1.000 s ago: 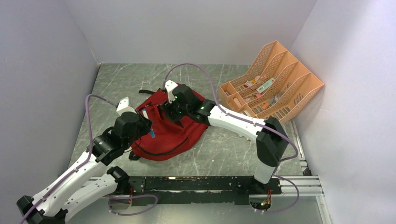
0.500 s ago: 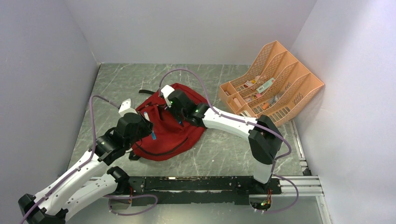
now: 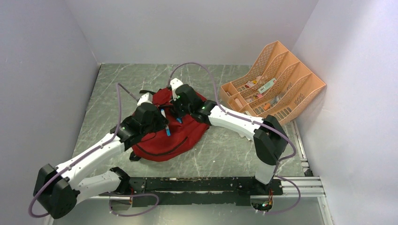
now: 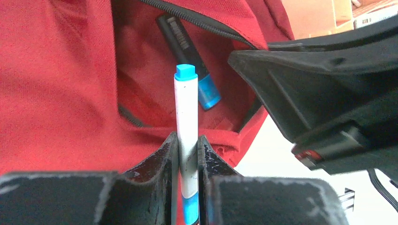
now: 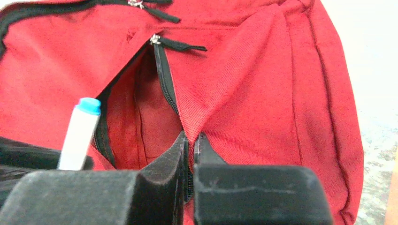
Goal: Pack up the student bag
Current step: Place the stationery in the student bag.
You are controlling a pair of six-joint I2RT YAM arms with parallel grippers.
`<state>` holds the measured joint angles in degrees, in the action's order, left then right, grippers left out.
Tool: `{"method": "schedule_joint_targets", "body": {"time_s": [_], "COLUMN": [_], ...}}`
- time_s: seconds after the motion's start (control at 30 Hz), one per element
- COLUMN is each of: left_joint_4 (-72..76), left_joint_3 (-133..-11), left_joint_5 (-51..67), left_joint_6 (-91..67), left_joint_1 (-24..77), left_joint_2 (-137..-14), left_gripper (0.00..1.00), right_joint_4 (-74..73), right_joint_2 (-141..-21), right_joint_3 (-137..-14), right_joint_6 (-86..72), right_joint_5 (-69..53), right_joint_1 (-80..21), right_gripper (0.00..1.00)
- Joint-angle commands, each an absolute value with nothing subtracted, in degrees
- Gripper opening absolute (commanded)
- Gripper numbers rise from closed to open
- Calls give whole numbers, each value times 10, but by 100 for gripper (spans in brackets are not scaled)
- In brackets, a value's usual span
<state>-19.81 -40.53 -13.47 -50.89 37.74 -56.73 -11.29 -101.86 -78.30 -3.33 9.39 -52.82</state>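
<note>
The dark-red student bag (image 3: 176,136) lies flat mid-table, its front pocket unzipped (image 5: 136,108). My left gripper (image 4: 187,140) is shut on a white marker with a blue cap (image 4: 186,112), which points at the pocket mouth. A black marker with a blue end (image 4: 187,51) lies inside that pocket. My right gripper (image 5: 191,140) is shut on the pocket's zipper edge (image 5: 185,124) and holds the red fabric up. The white marker (image 5: 80,133) also shows at the left of the right wrist view. Both grippers (image 3: 166,123) (image 3: 179,112) meet over the bag's upper half.
A peach mesh desk organiser (image 3: 274,89) with several small items stands at the back right. Black bag straps (image 3: 148,92) trail off the bag's far side. Grey walls close in the table at left, back and right. Purple cables (image 3: 197,68) loop above both arms.
My left arm has swung right and forward, carrying the marker over the pocket. My right gripper has closed on the pocket's zipper edge.
</note>
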Motion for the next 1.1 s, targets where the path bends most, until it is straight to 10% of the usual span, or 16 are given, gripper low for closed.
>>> {"method": "schedule_joint_targets", "body": {"time_s": [0.0,1.07], "left_joint_4": [-113,42], "left_joint_3": [-431,-377], "left_joint_5": [-70,105], "left_joint_6": [-515,-646], "left_joint_1": [346,247], "left_joint_2": [-614,-672], "left_gripper": [5,5], "right_joint_4": [-59,-40], "right_joint_2": [-983,-972], "right_joint_3": [-787,-771], "right_joint_6": [-78,-107], "right_joint_5": [41,4], "right_joint_1": [-504,-502], "right_gripper": [0,0]}}
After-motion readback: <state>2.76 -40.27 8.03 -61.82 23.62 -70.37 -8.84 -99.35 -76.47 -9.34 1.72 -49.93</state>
